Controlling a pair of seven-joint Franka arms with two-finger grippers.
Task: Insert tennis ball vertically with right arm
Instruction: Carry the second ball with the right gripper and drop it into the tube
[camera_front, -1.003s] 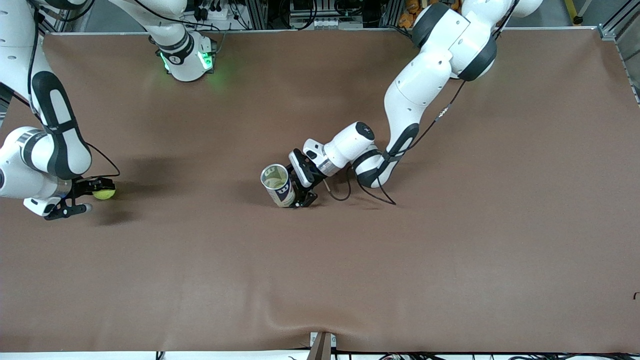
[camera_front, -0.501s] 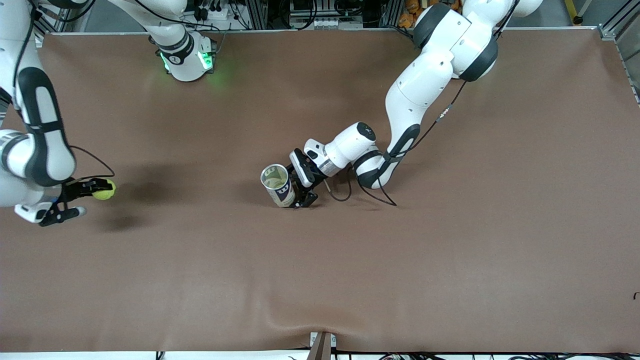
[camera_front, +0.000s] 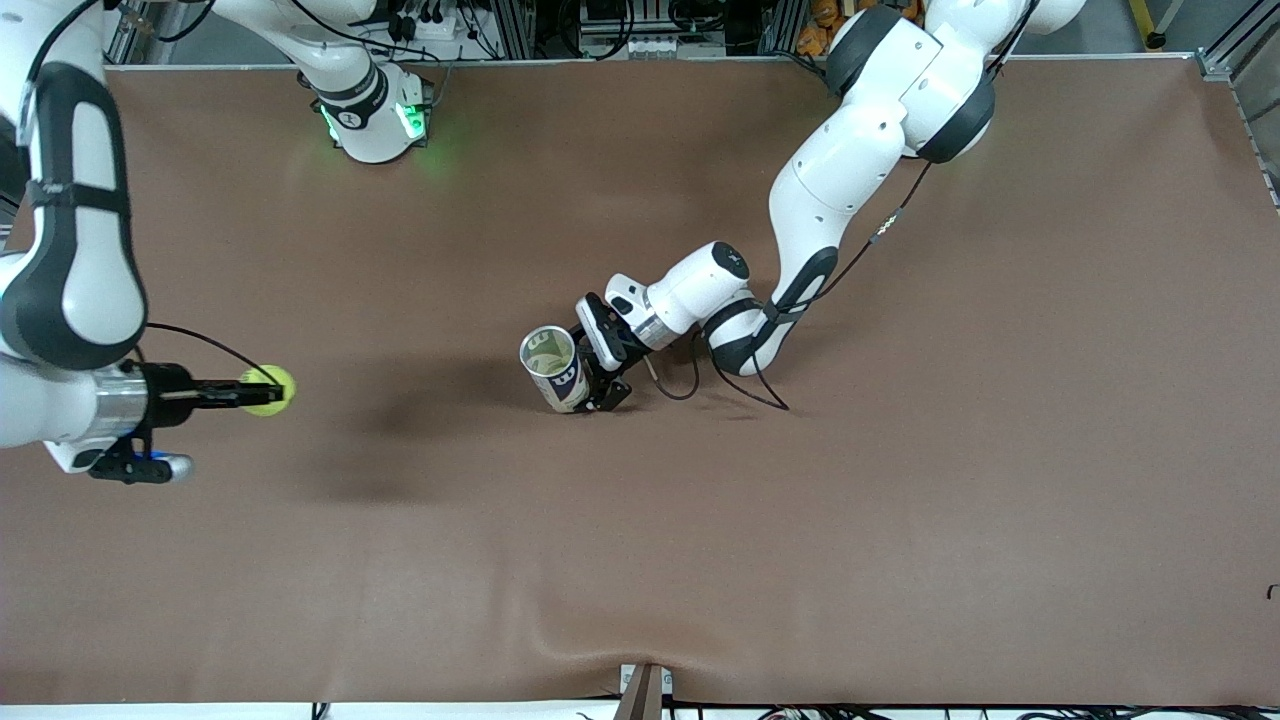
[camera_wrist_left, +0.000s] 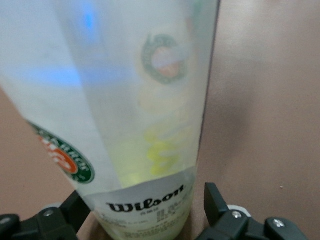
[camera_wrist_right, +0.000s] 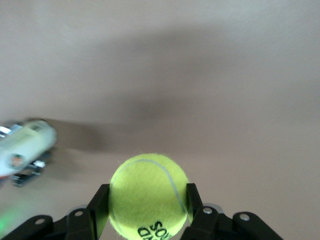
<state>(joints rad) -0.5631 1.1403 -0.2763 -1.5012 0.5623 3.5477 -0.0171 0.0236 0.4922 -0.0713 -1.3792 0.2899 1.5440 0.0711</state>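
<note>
Now the right gripper (camera_front: 262, 392) is clamped on the yellow tennis ball (camera_front: 270, 390) above the brown table (camera_front: 900, 500) at the right arm's end — the left gripper (camera_front: 598, 372) is open around the upright, open-topped Wilson ball can (camera_front: 556, 370) mid-table.

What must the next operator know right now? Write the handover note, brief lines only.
Right gripper: shut on the tennis ball, up in the air over the table toward the right arm's end.
Left gripper: open around the tennis can mid-table, the can standing with its open mouth facing up.
Done: ball picked up, left gripper around the can.
Left: carry the ball over the can's mouth, lower it in from above, release.
</note>
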